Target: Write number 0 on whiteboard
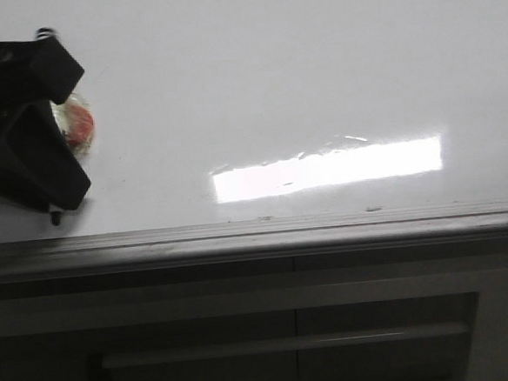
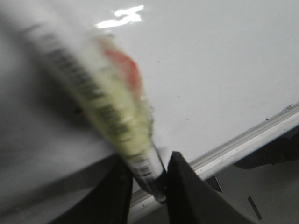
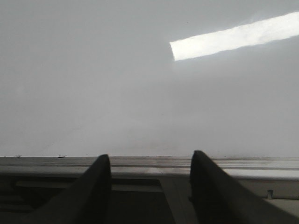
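Left pincer point(image 2: 148, 179) pinching marker point(image 2: 110, 105) | right pincer point(image 3: 150, 186) spread, idle | whiteboard point(image 1: 271, 58) shows no 0 yet | advice: press tip lightly, trace 1 closed oval.

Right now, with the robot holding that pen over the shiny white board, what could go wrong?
1. The left gripper clamps the white marker pen with the red-and-green label only near its tip end, so the pen might tilt or slip when pressed.
2. The pen sits close to the grey metal edge rail of the glossy white whiteboard, so a 0 started here might run out of room.
3. No stroke shows yet.
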{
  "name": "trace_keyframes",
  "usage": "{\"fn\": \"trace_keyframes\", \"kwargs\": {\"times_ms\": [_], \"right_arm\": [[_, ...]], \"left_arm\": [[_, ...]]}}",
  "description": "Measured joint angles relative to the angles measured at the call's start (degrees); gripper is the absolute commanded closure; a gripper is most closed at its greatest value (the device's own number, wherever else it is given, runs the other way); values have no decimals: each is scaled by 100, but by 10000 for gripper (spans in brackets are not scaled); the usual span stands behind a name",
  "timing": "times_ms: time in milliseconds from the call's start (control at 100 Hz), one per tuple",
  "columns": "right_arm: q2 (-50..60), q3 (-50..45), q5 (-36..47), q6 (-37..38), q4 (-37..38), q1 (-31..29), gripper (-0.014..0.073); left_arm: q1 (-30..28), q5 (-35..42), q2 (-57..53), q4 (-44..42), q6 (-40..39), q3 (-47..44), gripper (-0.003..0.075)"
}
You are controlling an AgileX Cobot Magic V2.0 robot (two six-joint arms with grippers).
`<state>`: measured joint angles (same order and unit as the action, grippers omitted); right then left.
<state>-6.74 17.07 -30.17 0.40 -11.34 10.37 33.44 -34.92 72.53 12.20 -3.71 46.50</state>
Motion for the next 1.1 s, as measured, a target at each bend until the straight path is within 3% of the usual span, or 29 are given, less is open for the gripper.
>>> {"fn": "trace_keyframes", "kwargs": {"times_ms": [20,300,370,500,590,650,860,1100], "right_arm": [[0,0,0,0,0,0,265],[0,29,-104,-240,-261,0,265],[0,215,-411,-1174,-1036,14,265],[-220,858,-1136,-3797,-3045,93,265],[-675,1454,-1858,-4760,-3548,104,262],[-1021,1831,-2252,-5093,-3624,167,262],[-2022,2667,-2439,-5553,-3641,938,261],[-3083,3003,-2597,-5626,-3087,2366,261]], "left_arm": [[0,0,-1,1,0,0,742],[246,0,-185,-91,108,0,740],[587,-12,-493,-104,468,0,740],[1492,-152,-1225,-106,1629,0,740],[2199,-317,-1594,-162,2356,0,740],[2670,-421,-1739,-319,2653,0,740],[3797,-835,-1855,-1161,2942,0,740],[3963,-896,-1763,-1474,2963,0,740]]}}
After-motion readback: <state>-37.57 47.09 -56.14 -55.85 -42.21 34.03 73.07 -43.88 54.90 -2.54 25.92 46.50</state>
